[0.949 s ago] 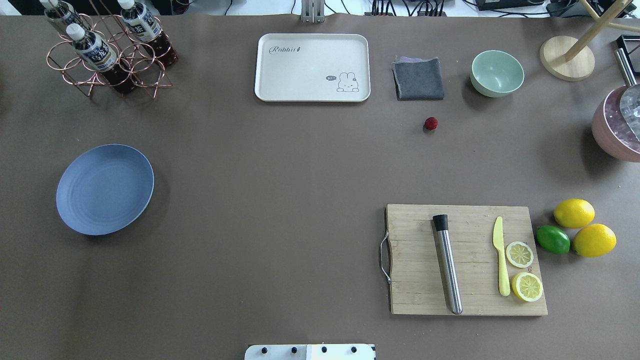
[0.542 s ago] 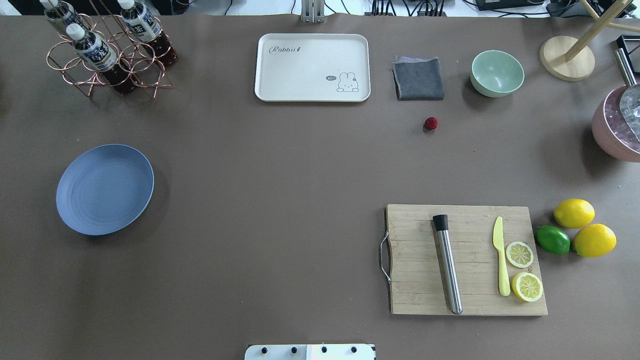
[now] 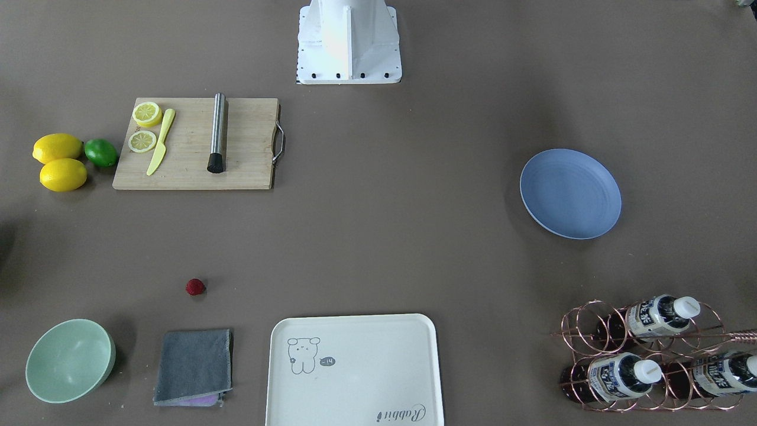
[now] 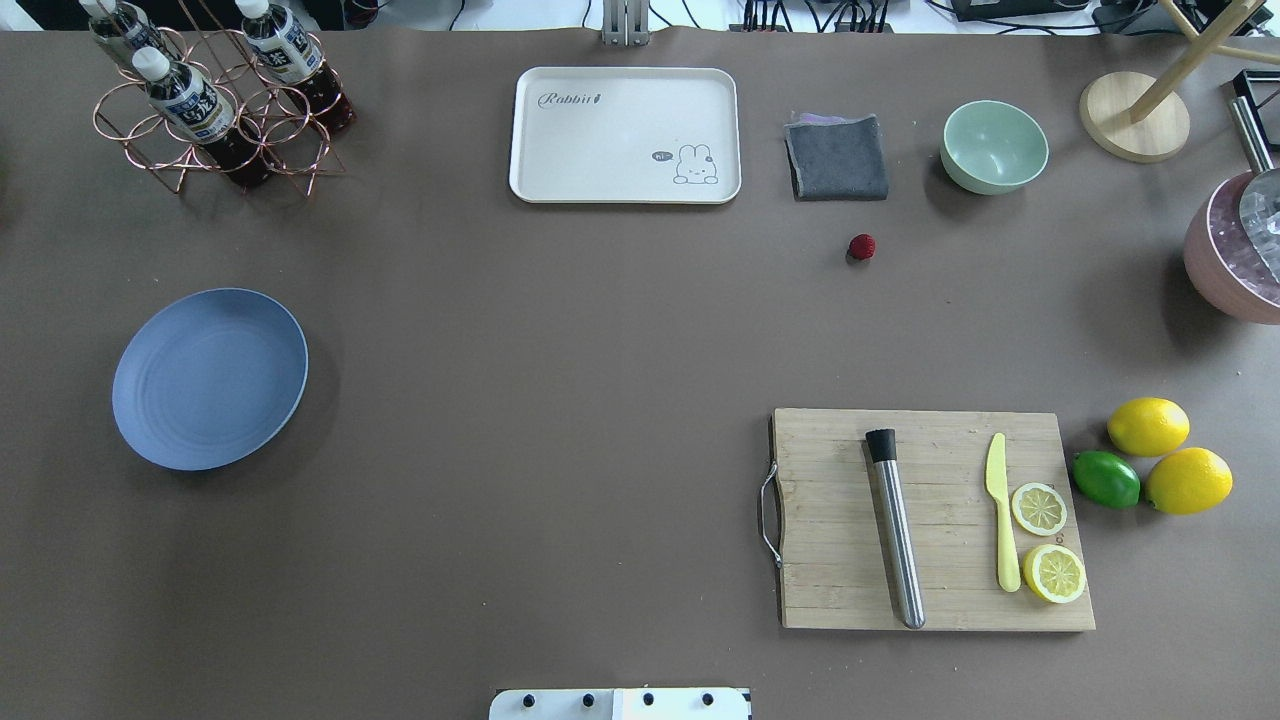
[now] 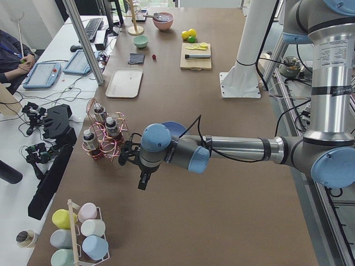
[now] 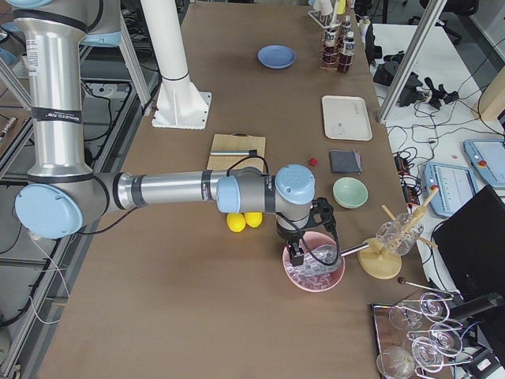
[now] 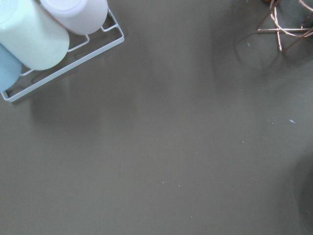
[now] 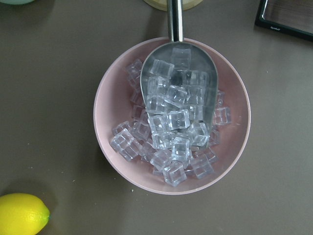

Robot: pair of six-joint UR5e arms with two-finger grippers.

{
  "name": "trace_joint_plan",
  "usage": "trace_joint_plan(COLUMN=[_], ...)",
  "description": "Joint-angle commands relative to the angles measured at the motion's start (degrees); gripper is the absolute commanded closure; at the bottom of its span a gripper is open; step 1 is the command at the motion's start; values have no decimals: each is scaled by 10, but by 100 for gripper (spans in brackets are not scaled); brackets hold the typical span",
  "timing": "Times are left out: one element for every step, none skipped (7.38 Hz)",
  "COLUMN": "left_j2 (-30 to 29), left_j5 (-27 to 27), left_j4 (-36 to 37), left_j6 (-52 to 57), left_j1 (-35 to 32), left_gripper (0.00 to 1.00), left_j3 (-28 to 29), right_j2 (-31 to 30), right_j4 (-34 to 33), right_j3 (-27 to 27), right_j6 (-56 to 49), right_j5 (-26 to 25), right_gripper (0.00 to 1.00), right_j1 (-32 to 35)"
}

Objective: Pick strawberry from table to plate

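The strawberry (image 4: 862, 246) is a tiny deep red berry lying on the bare table (image 4: 560, 330), just in front of a grey cloth. Far off at the table's left side sits the round blue plate (image 4: 210, 378), with nothing on it. Neither gripper shows in the overhead or front views. In the exterior left view my left gripper (image 5: 143, 180) hangs over the table's left end, beyond the plate (image 5: 176, 128). My right gripper (image 6: 298, 254) hovers over a pink bowl at the right end, far from the strawberry (image 6: 313, 161). Whether either is open or shut I cannot tell.
Behind the strawberry lie a grey cloth (image 4: 837, 158), a mint bowl (image 4: 994, 146) and a cream tray (image 4: 625, 135). A cutting board (image 4: 930, 520) with muddler, knife and lemon slices is near right, lemons (image 4: 1148, 426) beside it. Pink ice bowl (image 8: 171, 115); bottle rack (image 4: 215, 100); cup rack (image 7: 54, 39).
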Motion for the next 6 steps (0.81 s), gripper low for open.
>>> trace_joint_plan(left_j2=[-16,-27,-26,-25,-26,-26], left_j5=[-19,-18,-16,-15,-14,7], left_j4=[-61,-63,-66,-75,-81,-114], left_j6=[-24,-46,-101,-132,-176,-229], left_j1=[37,64,85,102,123,154], left_gripper=[2,2,1,1,1,1], left_j3=[1,3,4,7,6,9], right_j2=[3,8,23,24,26,28], right_j4=[0,0,2,22,71,134], right_j3=[50,52,59,65,65,63], right_j6=[7,51,104,134,236,330], right_j5=[20,80,113,35,-7,-46], right_gripper=[0,0,0,0,0,0], right_j1=[-27,-34,-51,-107,-163,-210])
